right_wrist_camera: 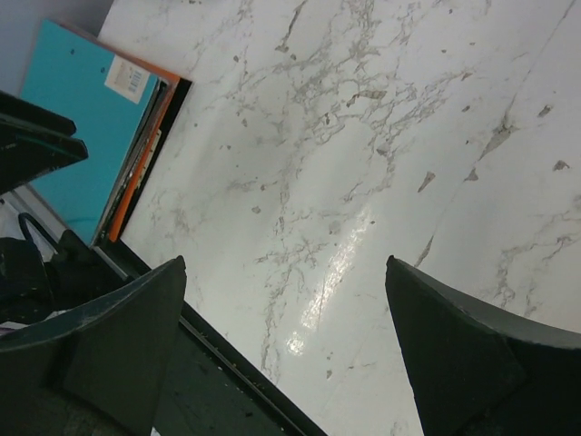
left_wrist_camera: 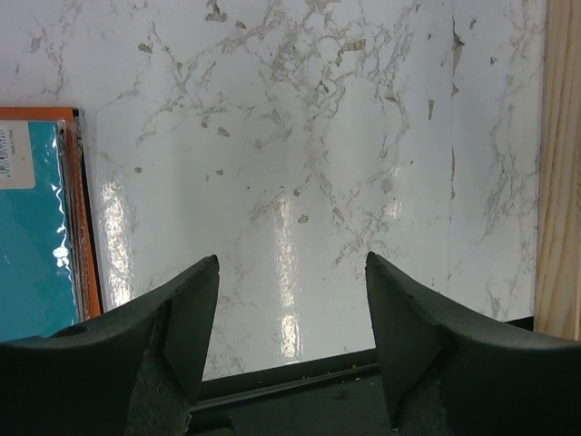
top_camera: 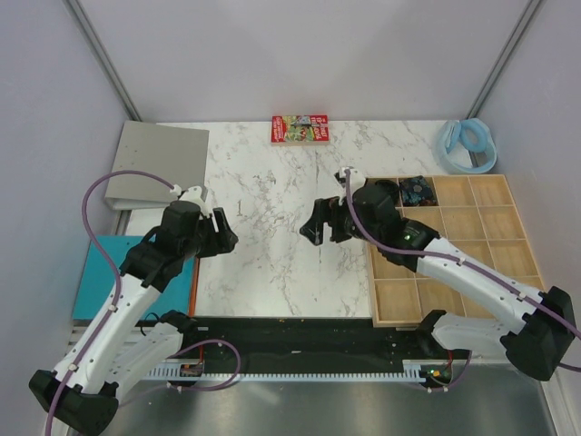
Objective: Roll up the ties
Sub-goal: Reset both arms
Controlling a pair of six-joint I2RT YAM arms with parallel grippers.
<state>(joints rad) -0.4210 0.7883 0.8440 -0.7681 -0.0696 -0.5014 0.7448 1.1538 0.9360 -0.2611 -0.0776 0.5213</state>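
Resting in tray point(top_camera: 472, 222): one coiled tie point(top_camera: 416, 191)

Our left arm point(top_camera: 118, 300) reaches forward and inward from its base, and the left hand point(top_camera: 221, 239) points to the right. Our right arm point(top_camera: 472, 272) stretches in from the other side, its right hand point(top_camera: 315, 227) pointing left. The two hands face each other, well apart. Both have their jaws spread wide, the dark fingers point(left_wrist_camera: 191, 309) standing far apart.

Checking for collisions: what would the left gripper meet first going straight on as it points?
Probably the white marbled tabletop; nothing else shows ahead of the open left gripper, though depth is unclear.
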